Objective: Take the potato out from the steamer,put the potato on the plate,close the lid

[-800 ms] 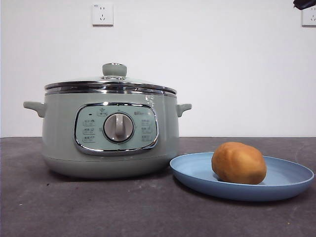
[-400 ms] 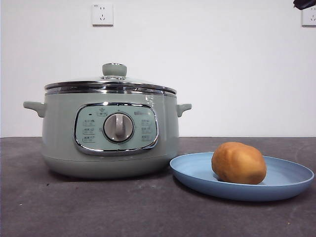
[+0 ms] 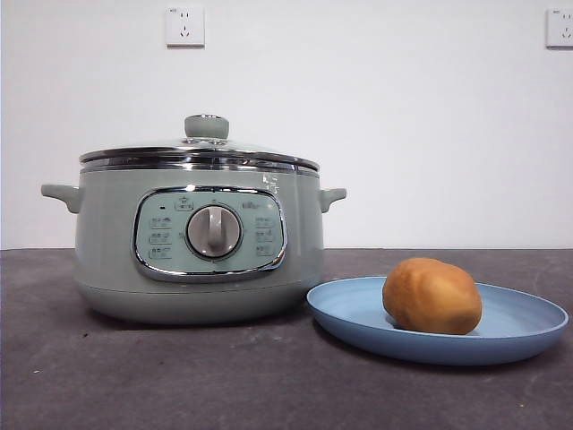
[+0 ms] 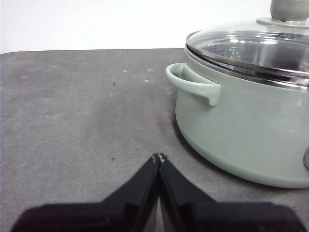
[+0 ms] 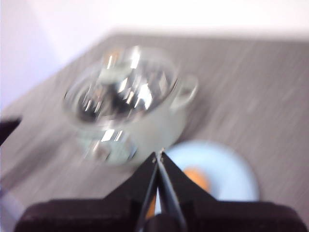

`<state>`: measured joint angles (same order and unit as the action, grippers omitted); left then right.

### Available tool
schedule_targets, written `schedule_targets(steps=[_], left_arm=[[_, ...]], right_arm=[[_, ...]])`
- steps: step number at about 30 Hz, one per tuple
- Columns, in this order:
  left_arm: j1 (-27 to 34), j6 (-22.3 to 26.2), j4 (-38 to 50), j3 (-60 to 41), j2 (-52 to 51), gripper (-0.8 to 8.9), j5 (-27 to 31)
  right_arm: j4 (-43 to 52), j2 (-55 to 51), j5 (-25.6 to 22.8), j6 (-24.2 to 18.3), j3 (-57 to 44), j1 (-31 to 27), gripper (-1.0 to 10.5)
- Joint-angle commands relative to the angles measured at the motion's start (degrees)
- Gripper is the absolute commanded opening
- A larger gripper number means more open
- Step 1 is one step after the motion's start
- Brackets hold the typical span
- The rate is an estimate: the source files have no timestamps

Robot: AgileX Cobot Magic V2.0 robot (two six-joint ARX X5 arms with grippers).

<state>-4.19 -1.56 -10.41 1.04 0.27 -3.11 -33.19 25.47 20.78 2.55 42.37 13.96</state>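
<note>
Your potato (image 3: 431,296) lies on the plate (image 3: 358,313), just beside the steamer (image 3: 199,242), whose lid (image 3: 201,152) sits closed on top. The front view shows no arm — only the wrist views do: the left gripper (image 4: 158,157) hangs low near the steamer's side handle (image 4: 192,86), jaws pressed together, empty. The right gripper (image 5: 158,155), also closed on nothing, looks down from above, though that picture is blurred.
</note>
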Motion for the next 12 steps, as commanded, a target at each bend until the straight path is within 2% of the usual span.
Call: schedule_targets(steps=[1,4,8,12], left_arm=[[0.13,-0.33,0.02,-0.87,-0.17,-0.04,0.09],[0.13,-0.33,0.02,-0.87,-0.17,-0.04,0.09],[0.13,-0.35,0.02,-0.87,-0.17,-0.04,0.09],[0.13,-0.33,0.02,-0.87,-0.17,-0.04,0.09]], right_arm=[[5.4,-4.5,-0.59,-1.14,-5.42,-3.15,0.0],[12.46,-9.53,-2.36,-0.66,-12.9,-5.9,0.0],[20.22,-15.58,-4.17,2.19,-23.06,-8.39,0.0],[24.33,-19.41,-9.05,3.54,-29.92,-9.03,0.0]])
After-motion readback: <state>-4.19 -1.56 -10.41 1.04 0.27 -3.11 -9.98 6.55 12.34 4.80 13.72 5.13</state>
